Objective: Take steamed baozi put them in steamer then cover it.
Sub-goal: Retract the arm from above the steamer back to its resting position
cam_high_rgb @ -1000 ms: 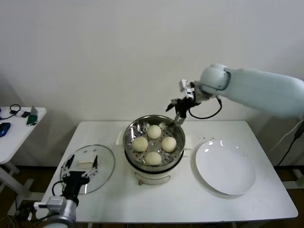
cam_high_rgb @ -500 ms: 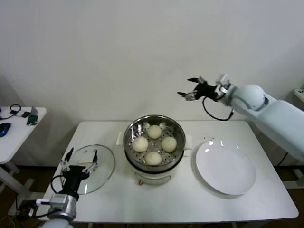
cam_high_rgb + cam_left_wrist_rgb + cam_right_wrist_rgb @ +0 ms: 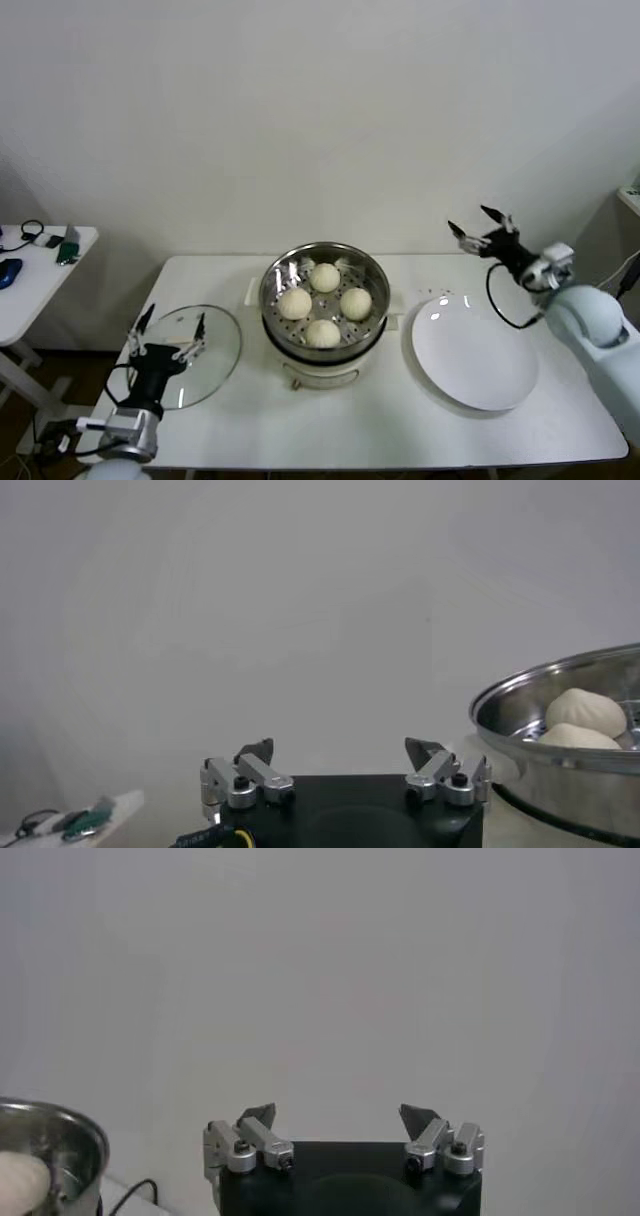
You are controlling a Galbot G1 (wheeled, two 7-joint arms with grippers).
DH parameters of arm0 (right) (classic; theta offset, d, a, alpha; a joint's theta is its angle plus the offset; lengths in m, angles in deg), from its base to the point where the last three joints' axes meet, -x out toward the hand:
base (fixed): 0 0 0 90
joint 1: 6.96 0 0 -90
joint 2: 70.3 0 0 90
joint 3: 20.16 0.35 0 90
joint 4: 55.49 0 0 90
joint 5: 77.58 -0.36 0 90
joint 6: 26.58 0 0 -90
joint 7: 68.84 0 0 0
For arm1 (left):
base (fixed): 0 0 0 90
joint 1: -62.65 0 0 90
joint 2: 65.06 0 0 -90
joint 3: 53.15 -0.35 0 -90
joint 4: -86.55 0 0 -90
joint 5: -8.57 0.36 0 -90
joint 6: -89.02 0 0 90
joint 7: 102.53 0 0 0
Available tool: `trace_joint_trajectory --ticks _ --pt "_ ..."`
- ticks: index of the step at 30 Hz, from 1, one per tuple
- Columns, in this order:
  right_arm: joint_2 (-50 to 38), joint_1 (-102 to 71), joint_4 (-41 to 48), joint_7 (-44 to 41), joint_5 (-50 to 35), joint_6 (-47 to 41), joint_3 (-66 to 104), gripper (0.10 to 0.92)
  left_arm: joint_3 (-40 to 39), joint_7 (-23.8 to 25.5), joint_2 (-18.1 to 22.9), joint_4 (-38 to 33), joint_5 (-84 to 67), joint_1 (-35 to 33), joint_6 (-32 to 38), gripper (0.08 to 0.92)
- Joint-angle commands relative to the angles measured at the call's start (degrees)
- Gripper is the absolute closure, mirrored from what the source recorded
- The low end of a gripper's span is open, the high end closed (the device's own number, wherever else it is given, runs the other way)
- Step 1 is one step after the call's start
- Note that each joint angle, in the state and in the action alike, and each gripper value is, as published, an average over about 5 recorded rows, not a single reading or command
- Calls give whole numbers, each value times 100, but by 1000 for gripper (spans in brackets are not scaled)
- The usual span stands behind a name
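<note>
Four steamed baozi (image 3: 323,304) fill the uncovered steamer (image 3: 325,266) — both hands gape, empty.

Four buns (image 3: 324,303) sit in the pot (image 3: 324,262) at frame centre; the lid (image 3: 221,345) lies lower left, the plate (image 3: 475,352) right.

No readable text, label, brand or number shows on anything here.
</note>
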Motion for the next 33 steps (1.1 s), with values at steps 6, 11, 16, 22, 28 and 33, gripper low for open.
trace_joint_trajectory --ticks 6,11,16,22,28,33 --pt "2098 -3658 -475 -205 899 1766 1930 203 47 -268 -368 217 489 -36 276 177" --pt "2696 -3863 -414 -244 1208 2286 1727 203 14 -836 -446 708 1816 -63 618 177" --pt "3093 -3966 -391 -208 1419 2536 1607 203 50 -1920 -455 1516 4202 48 1082 177" --pt "3235 -4000 -353 -125 1492 2659 1502 203 11 -2499 -513 2364 5807 139 1071 177" --pt "3263 -4030 -338 -7 1493 2731 1424 203 -70 -2536 -485 2965 6544 323 1056 177" --pt "3267 -4057 -393 84 1506 2780 1352 203 -82 -2466 -479 3315 6759 551 954 177"
